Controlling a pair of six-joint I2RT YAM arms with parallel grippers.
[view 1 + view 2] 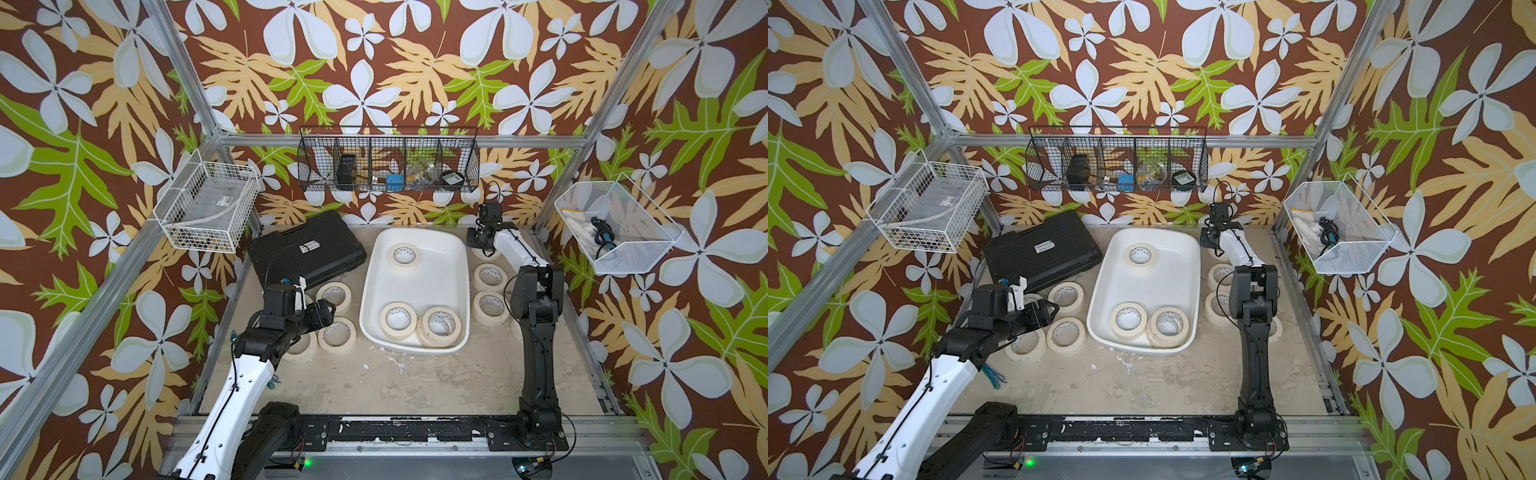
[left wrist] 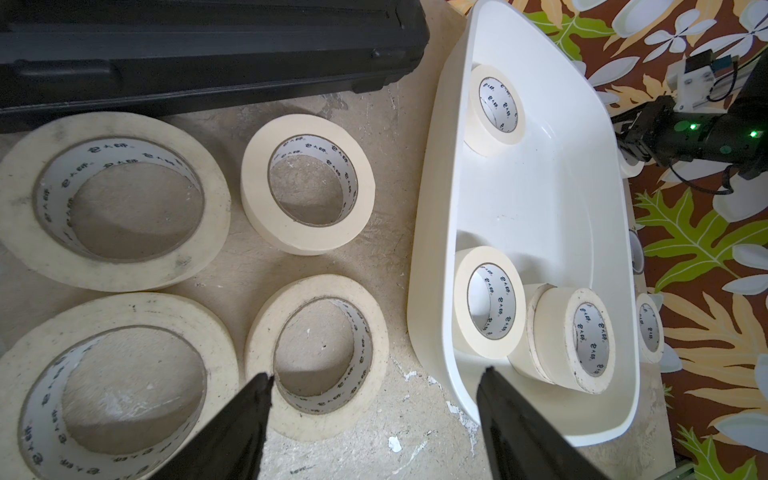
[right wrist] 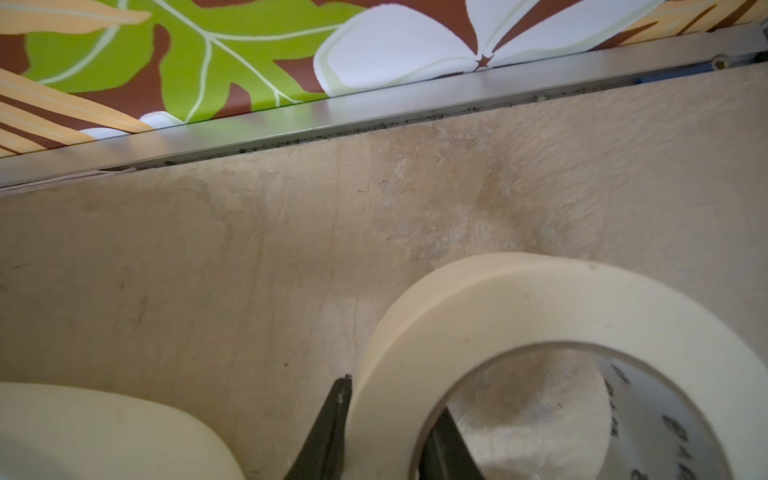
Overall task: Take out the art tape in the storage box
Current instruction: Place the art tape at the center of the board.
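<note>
Cream art tape (image 1: 383, 322) rolls w/ white printed cores, several in white storage box (image 1: 419, 286) just right of open left claw (image 2: 376, 374), right claw (image 3: 395, 399) pinching one roll (image 3: 519, 299), worn beige table (image 1: 395, 386), floral walls (image 1: 374, 62).

The storage box (image 1: 436, 286) is sitting on the worktop (image 1: 395, 382) at its middle, nearer the back edge. In it, one roll of art tape (image 1: 404, 255) is lying at the far end and others (image 1: 398, 321) are lying side by side at the near end. A case (image 1: 307, 249) is lying at the back left corner. Four rolls (image 2: 307, 183) are lying before it, left of the box. More rolls (image 1: 490, 276) are lining the right edge, the rearmost sitting in the right end effector (image 3: 395, 399).
</note>
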